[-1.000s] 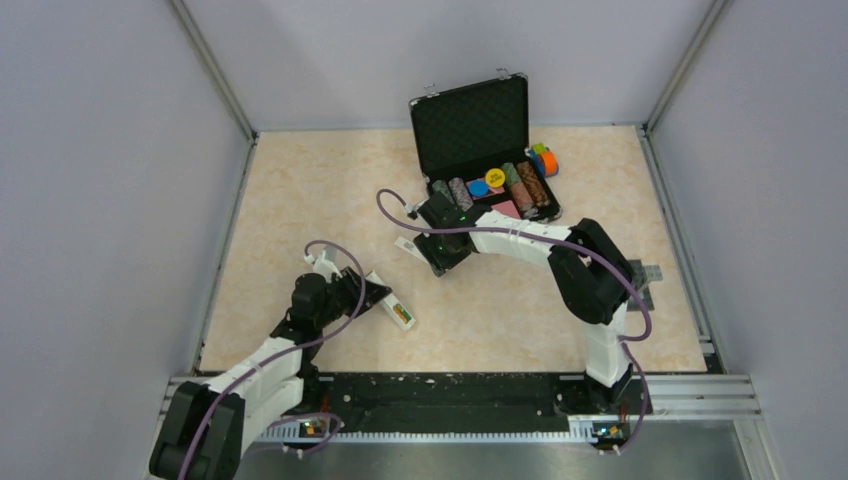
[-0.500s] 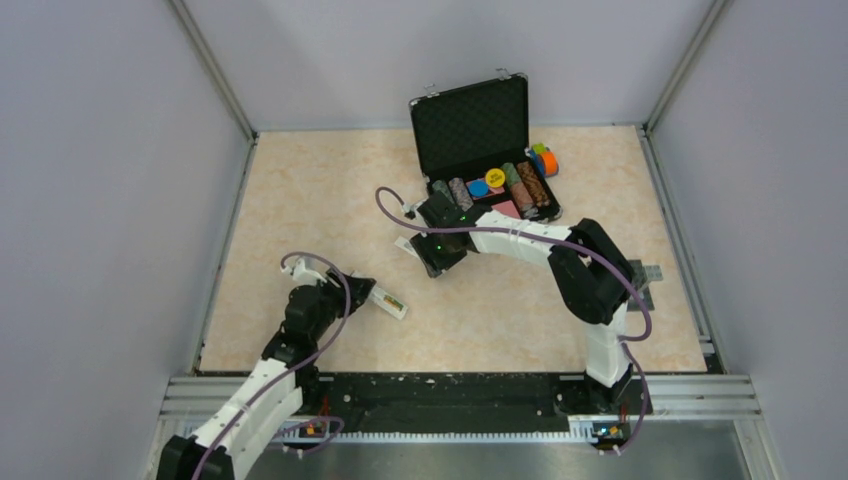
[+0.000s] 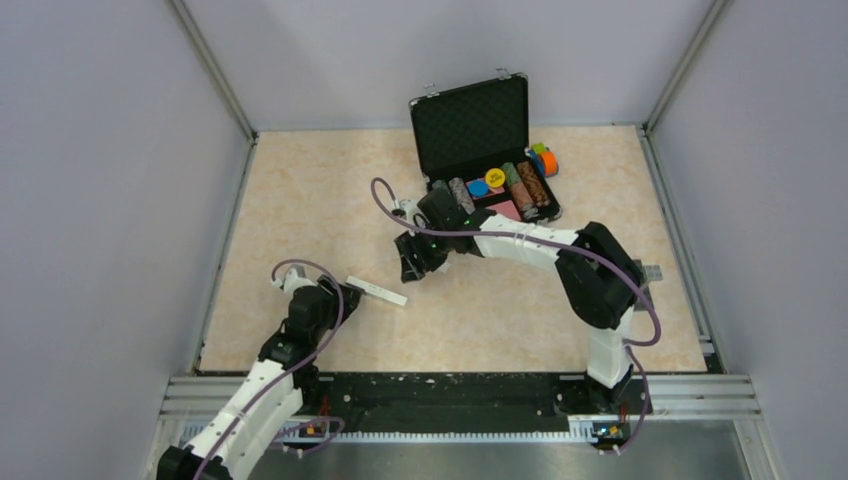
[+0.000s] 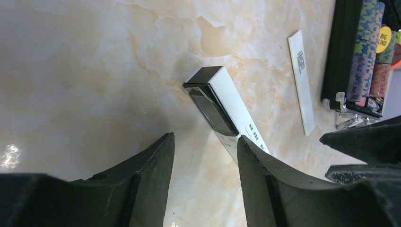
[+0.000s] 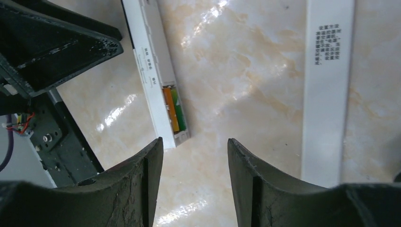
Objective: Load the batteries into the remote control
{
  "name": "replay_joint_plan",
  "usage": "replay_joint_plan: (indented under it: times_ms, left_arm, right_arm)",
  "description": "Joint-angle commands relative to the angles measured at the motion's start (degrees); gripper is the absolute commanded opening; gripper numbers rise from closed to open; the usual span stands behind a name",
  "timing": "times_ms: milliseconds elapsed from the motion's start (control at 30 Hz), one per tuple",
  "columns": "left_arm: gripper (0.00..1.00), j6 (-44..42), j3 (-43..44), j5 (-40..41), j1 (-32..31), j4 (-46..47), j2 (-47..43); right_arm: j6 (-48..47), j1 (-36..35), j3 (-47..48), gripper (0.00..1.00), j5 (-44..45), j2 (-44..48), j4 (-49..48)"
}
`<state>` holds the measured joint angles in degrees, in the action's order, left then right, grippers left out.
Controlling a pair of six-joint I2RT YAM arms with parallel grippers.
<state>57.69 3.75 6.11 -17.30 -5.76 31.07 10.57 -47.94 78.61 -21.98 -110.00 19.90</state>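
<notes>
An open case (image 3: 468,125) of poker chips (image 3: 522,190) sits at 1 o'clock from the remote control (image 3: 377,291), with a loose white strip (image 5: 329,90) between them. We see the remote control lying along 10-to-4 o'clock, batteries (image 5: 171,109) seated at its 4 o'clock end. Our right gripper (image 5: 195,140) hangs near that end and our left gripper (image 4: 204,137) over the other, both spread and empty.
</notes>
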Motion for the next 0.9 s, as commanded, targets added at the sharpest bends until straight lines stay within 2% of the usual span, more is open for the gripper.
replay_joint_plan:
  times_ms: [0, 133, 233, 467, 567, 700, 867]
  left_arm:
    - [0.57, 1.6, 2.1, 3.2, 0.0, -5.8, -0.4]
    - [0.57, 1.9, 4.0, 3.6, 0.0, -7.9, -1.3]
    - [0.56, 2.8, 7.1, 6.9, 0.0, -12.4, -2.4]
    - [0.56, 0.3, 23.1, 22.0, 0.0, -32.3, -5.5]
    - [0.56, -1.6, 29.7, 28.6, 0.0, -37.9, -6.9]
    - [0.56, -4.0, 35.8, 34.1, 0.0, -40.8, -9.8]
    - [0.57, -5.9, 40.1, 35.7, 0.0, -40.9, -12.8]
  right_arm:
    - [0.6, -1.9, -0.2, 0.52, -4.1, 0.5, -5.9]
    - [-1.2, -4.2, 0.9, 0.53, -1.6, -0.6, -5.6]
    - [-2.4, -5.9, 1.3, 0.53, 0.8, -1.2, -5.2]
    - [-6.1, -10.1, 1.1, 0.52, 8.6, -2.8, -5.0]
    - [-7.3, -11.2, 1.7, 0.51, 11.9, -3.8, -5.0]
    - [-8.6, -12.6, 2.5, 0.48, 15.5, -5.2, -4.9]
    - [-10.2, -14.4, 2.9, 0.44, 19.8, -6.3, -4.7]
